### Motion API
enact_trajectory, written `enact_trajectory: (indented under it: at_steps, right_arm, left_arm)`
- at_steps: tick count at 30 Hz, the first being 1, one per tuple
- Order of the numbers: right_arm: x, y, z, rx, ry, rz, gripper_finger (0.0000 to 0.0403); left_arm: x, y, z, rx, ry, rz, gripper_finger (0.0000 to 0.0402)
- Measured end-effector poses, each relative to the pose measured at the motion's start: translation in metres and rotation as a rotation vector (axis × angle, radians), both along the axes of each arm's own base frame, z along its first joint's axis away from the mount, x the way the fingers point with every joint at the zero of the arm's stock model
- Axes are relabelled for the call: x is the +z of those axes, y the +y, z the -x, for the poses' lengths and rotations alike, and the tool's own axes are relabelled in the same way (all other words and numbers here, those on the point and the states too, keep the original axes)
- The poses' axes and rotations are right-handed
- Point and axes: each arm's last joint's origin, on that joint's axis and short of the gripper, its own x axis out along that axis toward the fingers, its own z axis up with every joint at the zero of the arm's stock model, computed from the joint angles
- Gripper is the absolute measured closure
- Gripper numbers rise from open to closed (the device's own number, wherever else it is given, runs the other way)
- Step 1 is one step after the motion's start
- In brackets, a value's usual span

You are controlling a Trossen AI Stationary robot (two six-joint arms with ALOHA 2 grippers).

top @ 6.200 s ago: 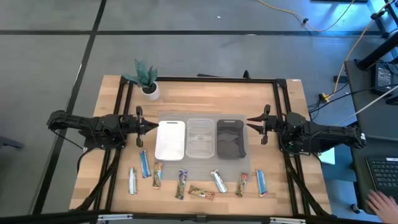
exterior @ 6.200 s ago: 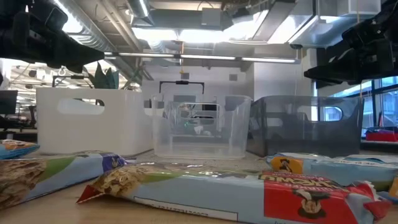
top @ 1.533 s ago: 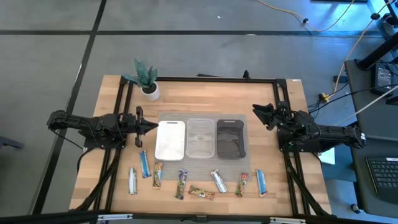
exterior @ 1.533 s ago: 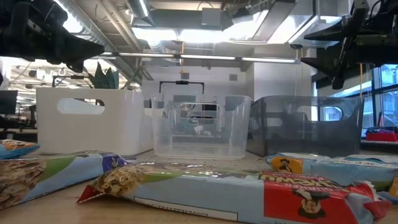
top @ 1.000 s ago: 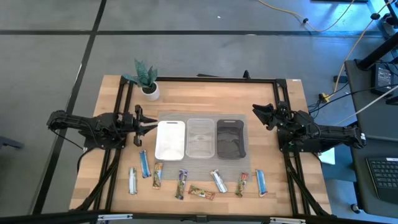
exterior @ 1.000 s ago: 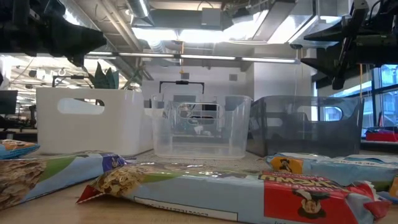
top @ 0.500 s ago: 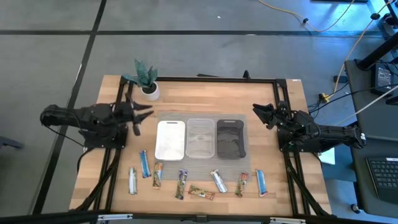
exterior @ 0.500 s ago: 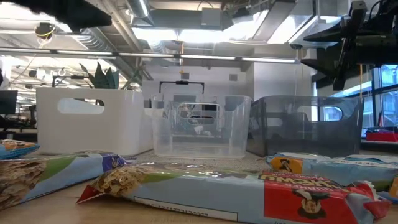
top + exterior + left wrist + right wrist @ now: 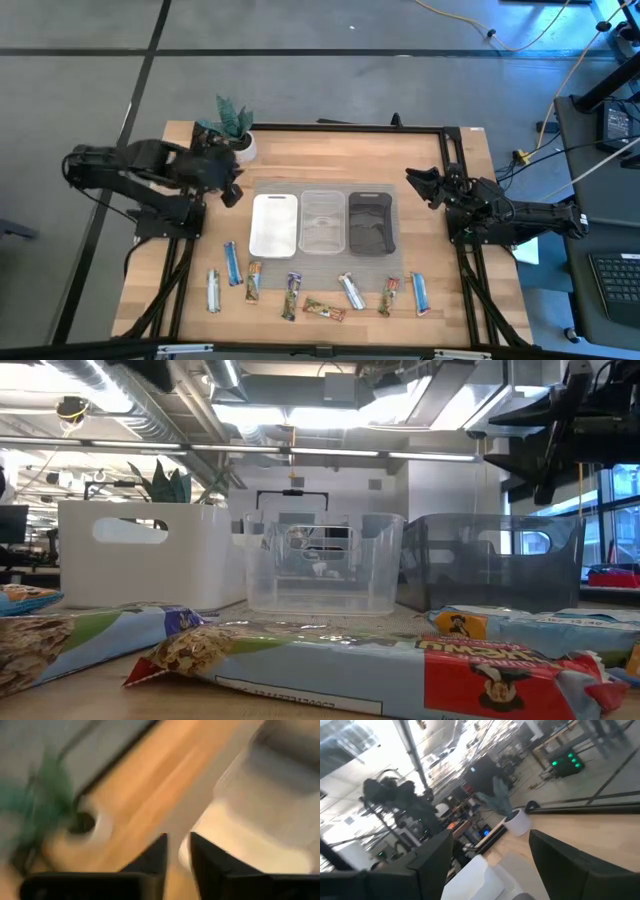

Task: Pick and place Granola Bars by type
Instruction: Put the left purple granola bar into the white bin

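Foil-wrapped Granola Bars (image 9: 315, 293) lie in a loose row along the lower part of the desk (image 9: 330, 155), below three empty trays. Left gripper (image 9: 232, 190) sits high at upper left near the plant, jaws almost pressed together; right gripper (image 9: 415, 180), jaws spread, waits at right. Descend over one bar, open wider, straddle its narrow width.

Left claw (image 9: 232, 180) nearly closed, raised, right claw (image 9: 415, 182) agape, raised
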Motion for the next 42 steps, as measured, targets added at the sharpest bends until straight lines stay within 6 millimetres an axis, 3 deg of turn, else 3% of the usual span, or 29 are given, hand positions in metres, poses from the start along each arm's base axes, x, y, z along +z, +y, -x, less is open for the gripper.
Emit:
enact_trajectory:
  at_steps: [4,9,13,23,29,42]
  right_arm:
    - [0.000,0.002,-0.001,0.085,0.003,0.017,0.0136]
    - [0.000,0.004,-0.001,0.138,0.008,0.028,0.0136]
    - [-0.001,0.005,-0.002,0.169,0.013,0.033,0.0136]
    - [-0.002,0.005,-0.002,0.190,0.031,0.033,0.0136]
    - [-0.005,0.005,-0.002,0.191,0.057,0.026,0.0136]
    - [-0.005,0.005,-0.002,0.190,0.061,0.026,0.0136]
  left_arm:
    - [-0.012,-0.007,-0.013,0.206,0.166,0.218,0.0349]
    - [-0.034,-0.020,-0.030,0.333,0.159,0.354,0.0363]
    - [-0.052,-0.034,-0.029,0.449,0.169,0.403,0.0368]
    - [-0.109,-0.077,-0.031,0.524,0.087,0.561,0.0369]
    - [-0.139,-0.094,-0.024,0.600,0.108,0.590,0.0379]
    - [-0.174,-0.125,-0.017,0.650,0.151,0.537,0.0388]
